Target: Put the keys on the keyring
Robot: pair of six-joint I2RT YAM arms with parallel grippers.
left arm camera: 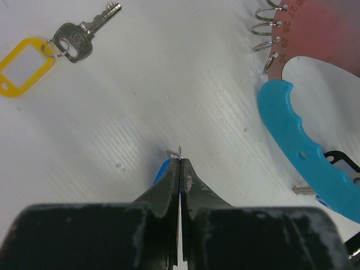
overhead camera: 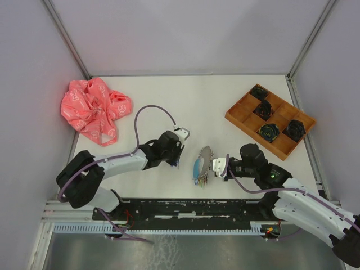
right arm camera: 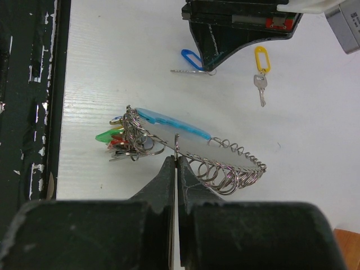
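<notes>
Black, scuffed fingers of the right gripper (right arm camera: 176, 160) are pinched tight on one thin wire loop of the keyring (right arm camera: 185, 138). It is a flat, curved plate with a blue scalloped plastic grip, its edge strung with a row of steel split rings. Green, red and yellow plastic tags bunch at one end of it. To the keyring's left, the left gripper (left arm camera: 180, 163) is clenched on a sliver of metal belonging to the blue-tagged key (right arm camera: 191, 59), which lies on the white, faintly grained table (left arm camera: 169, 101). On that same side of the keyring, a silver key on a yellow rectangular tag (left arm camera: 73, 40) lies flat, apart from both grippers.
</notes>
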